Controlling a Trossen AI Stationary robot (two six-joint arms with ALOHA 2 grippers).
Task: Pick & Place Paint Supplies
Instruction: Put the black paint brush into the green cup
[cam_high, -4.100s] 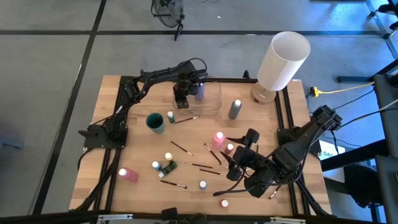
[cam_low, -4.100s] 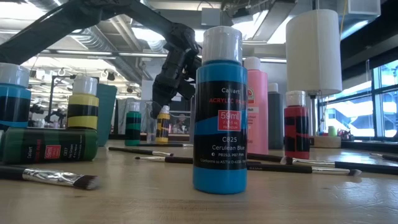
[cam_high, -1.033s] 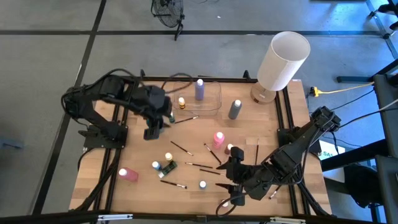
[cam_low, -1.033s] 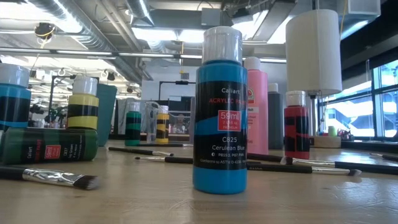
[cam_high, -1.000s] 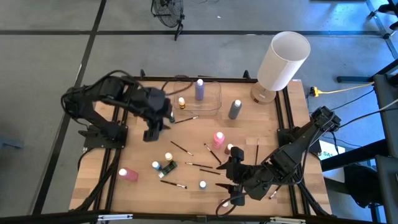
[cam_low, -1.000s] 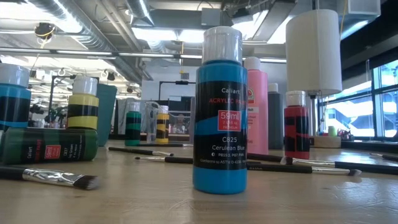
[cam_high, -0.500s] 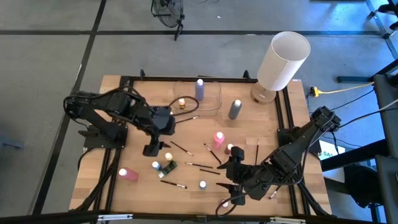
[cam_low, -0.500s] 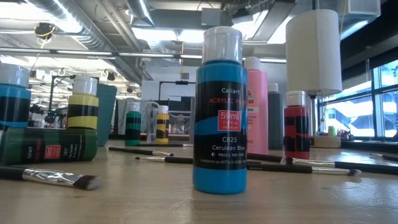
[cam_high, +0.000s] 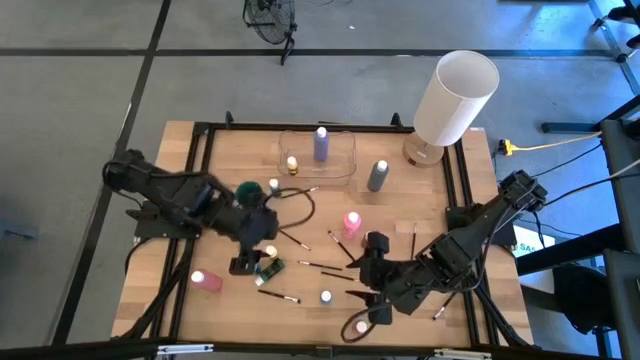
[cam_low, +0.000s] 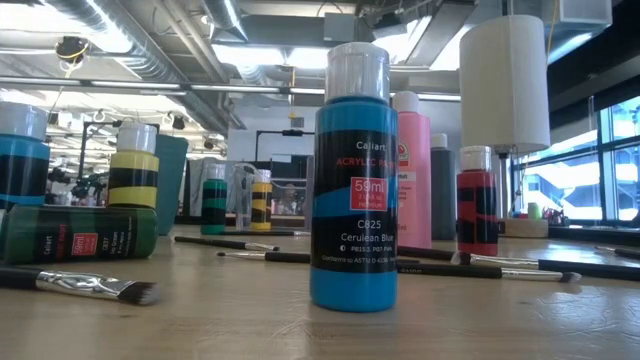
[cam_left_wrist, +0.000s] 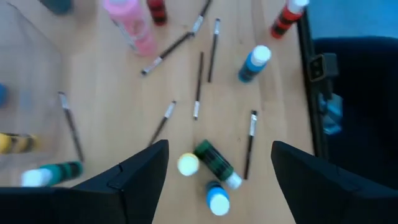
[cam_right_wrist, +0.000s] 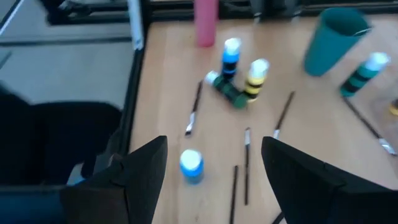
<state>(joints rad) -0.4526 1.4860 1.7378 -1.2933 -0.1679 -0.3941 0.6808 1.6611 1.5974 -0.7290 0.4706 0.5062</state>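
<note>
Our left end effector (cam_left_wrist: 217, 163), fingers spread and empty, hangs directly above the toppled dark-green paint bottle (cam_left_wrist: 214, 163), lying diagonally to the counter's edges.

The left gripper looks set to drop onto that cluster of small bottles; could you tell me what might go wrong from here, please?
The left gripper, open, hangs over three bottles packed together: a yellow bottle, a green bottle lying on its side, and a blue bottle. Closing on one could knock over or pinch a neighbour. The lying green bottle may roll. A paintbrush beside them could be swept aside.
</note>
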